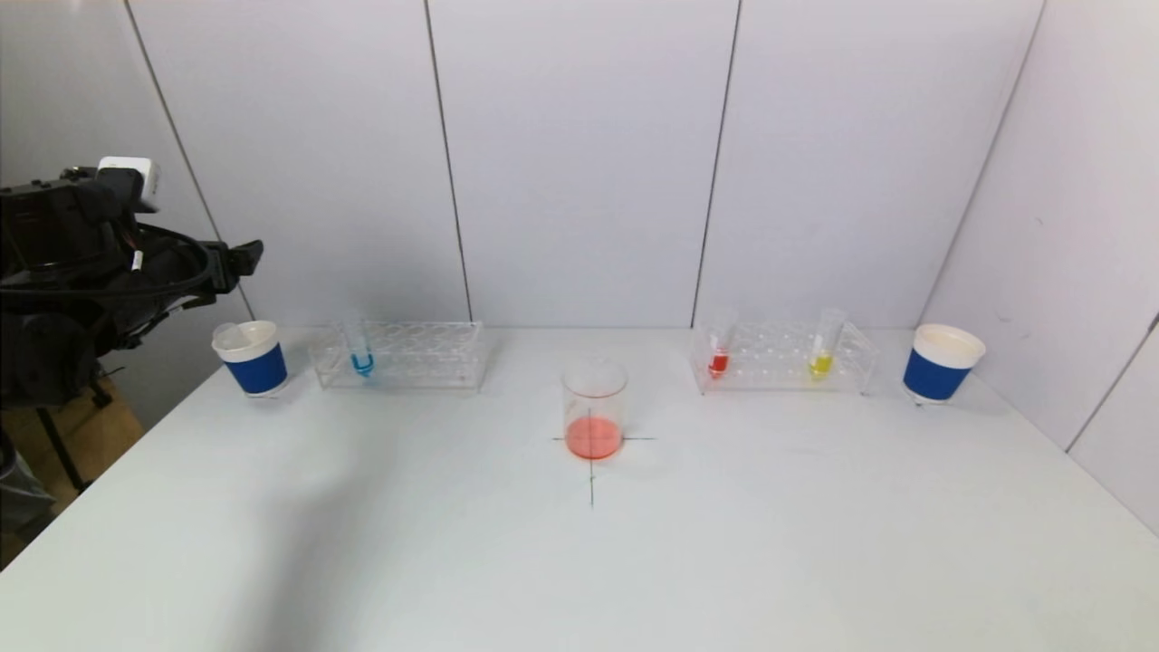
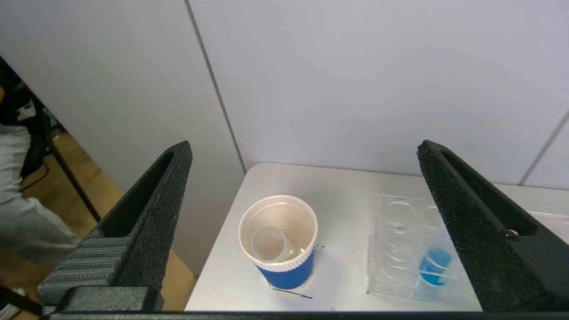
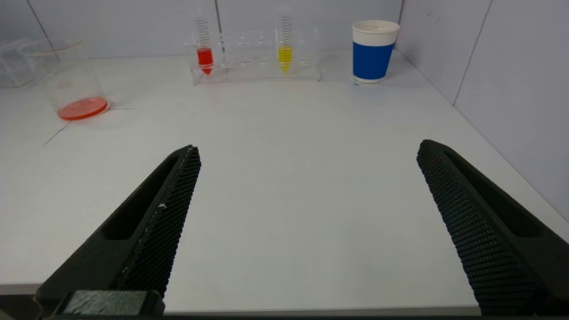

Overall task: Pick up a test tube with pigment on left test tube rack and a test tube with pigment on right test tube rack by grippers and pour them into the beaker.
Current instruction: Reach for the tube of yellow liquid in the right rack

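I am holding my left gripper (image 2: 302,231) wide and empty above the blue paper cup (image 2: 279,242) (an empty tube lies inside), beside the left rack's blue test tube (image 2: 433,266); my right gripper (image 3: 306,222), equally wide, is held well up at the table's near edge, well short of the beaker (image 1: 594,407).

Beaker (image 1: 594,408) at bench (image 1: 579,561) centre, left rack (image 1: 398,355) at 10 o'clock holding one tube (image 1: 360,351), cup (image 1: 251,357) beyond it, right rack (image 1: 783,357) at 2 o'clock holding two tubes (image 1: 720,349), second cup (image 1: 942,362) outermost.
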